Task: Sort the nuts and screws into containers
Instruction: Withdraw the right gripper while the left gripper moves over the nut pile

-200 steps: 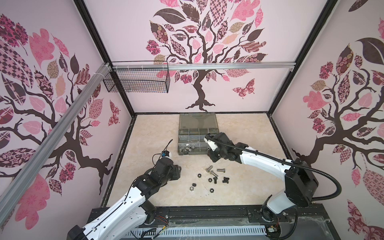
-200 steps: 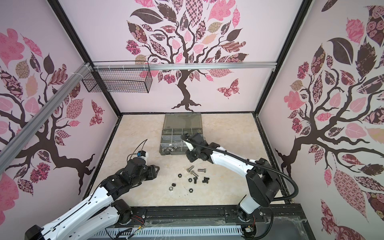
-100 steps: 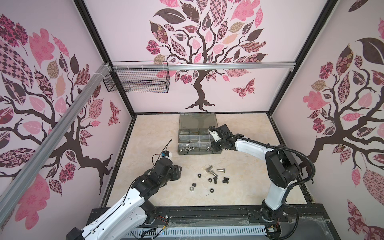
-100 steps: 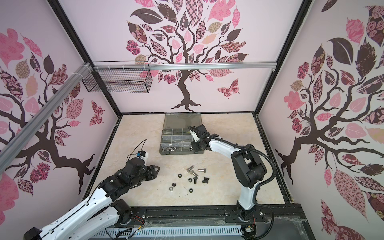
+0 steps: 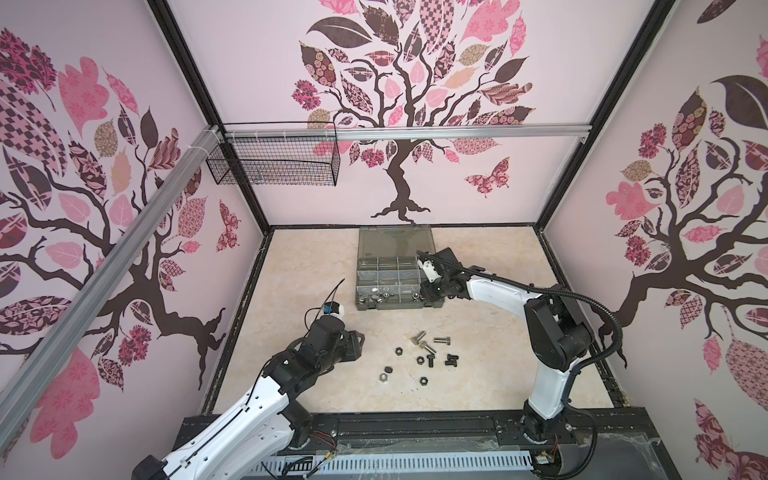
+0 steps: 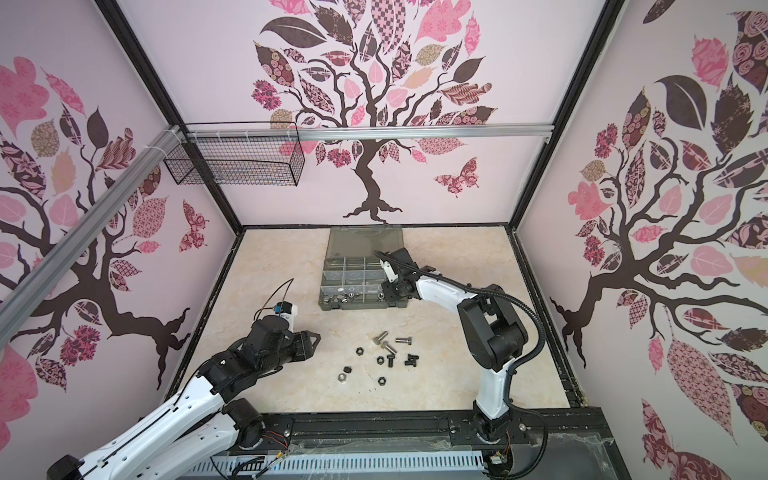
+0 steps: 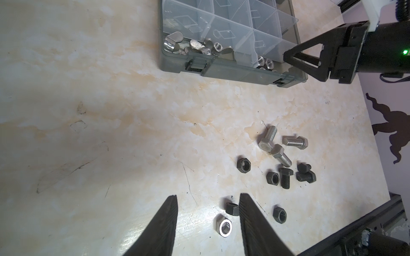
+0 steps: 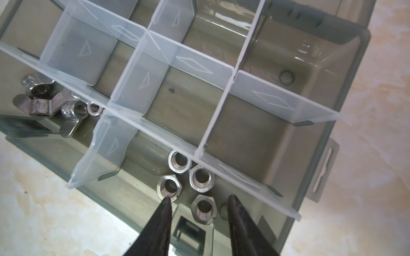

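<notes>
**Right claw** (image 8: pixel 199 198): jaws partly apart, nothing clamped. Positioned over a front compartment (image 8: pixel 142 164) of the organiser case (image 8: pixel 315 141), just inside its front wall. Four silver hex nuts (image 8: pixel 200 176) lie there, one between the tips; contact cannot be told. Wing nuts (image 8: pixel 42 99) are stored in the neighbouring compartment.

**Left claw** (image 7: pixel 208 196): jaws apart, empty, above the bench (image 7: pixel 111 110). A silver nut (image 7: pixel 223 227) is seen between the tips. A black nut (image 7: pixel 231 208) is partly hidden by one finger. Screws (image 7: pixel 268 138) are scattered just beyond. Open bench separates the pile from the case.
</notes>
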You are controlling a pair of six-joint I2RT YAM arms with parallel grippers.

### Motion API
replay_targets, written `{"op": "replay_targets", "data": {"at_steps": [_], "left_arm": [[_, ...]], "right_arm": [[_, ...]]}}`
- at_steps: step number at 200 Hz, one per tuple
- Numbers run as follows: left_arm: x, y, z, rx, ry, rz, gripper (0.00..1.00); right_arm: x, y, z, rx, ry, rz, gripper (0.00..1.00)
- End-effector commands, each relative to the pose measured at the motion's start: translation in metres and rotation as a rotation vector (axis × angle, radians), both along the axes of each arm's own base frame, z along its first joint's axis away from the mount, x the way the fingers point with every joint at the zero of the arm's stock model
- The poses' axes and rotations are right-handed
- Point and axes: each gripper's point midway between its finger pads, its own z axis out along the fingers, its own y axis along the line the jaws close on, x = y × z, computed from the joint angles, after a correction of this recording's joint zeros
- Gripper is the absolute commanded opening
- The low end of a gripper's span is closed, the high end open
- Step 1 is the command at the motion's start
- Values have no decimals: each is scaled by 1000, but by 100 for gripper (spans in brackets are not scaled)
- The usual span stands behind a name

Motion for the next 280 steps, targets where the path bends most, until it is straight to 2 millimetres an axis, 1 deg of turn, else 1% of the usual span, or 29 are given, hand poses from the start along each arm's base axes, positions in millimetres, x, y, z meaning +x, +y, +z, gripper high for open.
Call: {"op": "replay_targets", "data": {"at_steps": [1, 19, 32, 57, 90, 110, 126, 161, 182, 213, 247, 280], "left_arm": [[-6, 1, -10, 0, 24, -13, 48], [-8, 0, -14, -2, 35, -19, 48], [-10, 0, -15, -3, 39, -29, 48], [-12, -2, -17, -5, 39, -46, 48], [-15, -8, -21, 4, 64, -88, 47], [-18, -15, -25, 27, 77, -122, 47], [-22, -22, -29, 69, 75, -152, 47], [-35, -39, -43, 122, 115, -200, 46], [-40, -49, -44, 162, 90, -233, 46], [-49, -66, -53, 239, 106, -314, 46], [-57, -71, -62, 336, 119, -364, 46], [-64, -82, -69, 340, 137, -405, 46]], "right_arm": [[4, 1, 21, 9, -27, 2, 45], [-1, -1, 40, 31, -56, 4, 46], [-8, -2, 49, 56, -70, 6, 46], [-27, -10, 60, 92, -75, 0, 48], [-53, -28, 69, 121, -99, -34, 48], [-68, -37, 67, 140, -96, -55, 49], [-80, -44, 62, 147, -93, -70, 49], [-95, -60, 47, 125, -84, -104, 50], [-99, -61, 42, 133, -71, -115, 50], [-100, -61, 40, 140, -65, -119, 51], [-103, -64, 39, 136, -70, -126, 50], [-106, -67, 36, 130, -65, -131, 49]]}}
